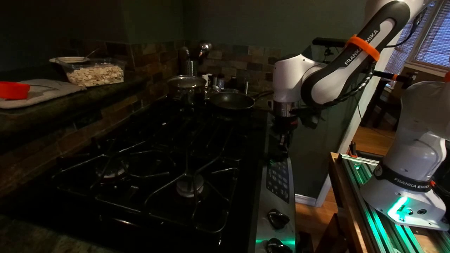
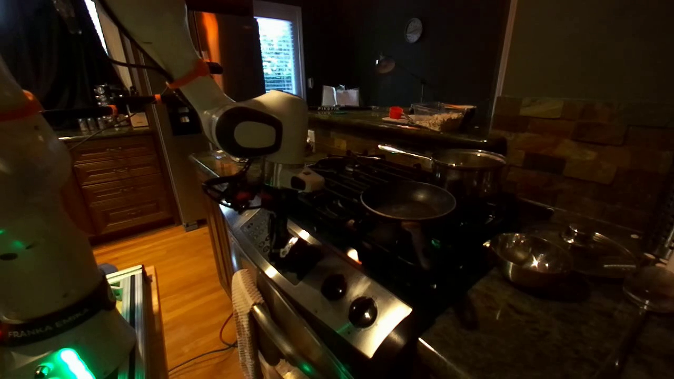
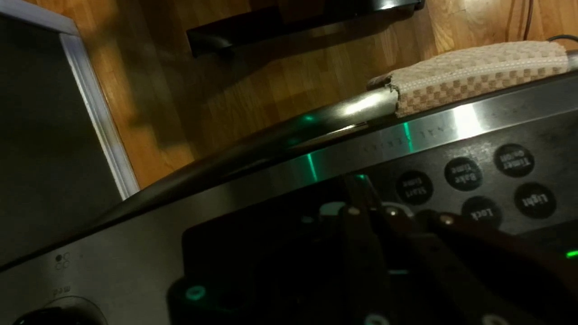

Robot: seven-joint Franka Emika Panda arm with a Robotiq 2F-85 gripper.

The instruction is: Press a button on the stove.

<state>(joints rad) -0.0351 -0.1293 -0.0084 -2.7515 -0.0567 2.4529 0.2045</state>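
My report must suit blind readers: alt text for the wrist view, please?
Dark robot hand over the stove's control panel, beside round buttons including Light, Lock and Bake time; contact is unclear. Beyond, a checked towel hangs over a metal handle above wooden floor.

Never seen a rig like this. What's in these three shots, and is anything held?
One robot arm ends in a dark tool, over the control panel of a stove. Two pictures are from outside cameras; the third is from a wrist camera, looking past the tool at the panel, where the Light button and Lock button read upside down. A frying pan and a pot stand on the stove. I see nothing held, but it's too dark to be sure, or to tell whether a button is touched.
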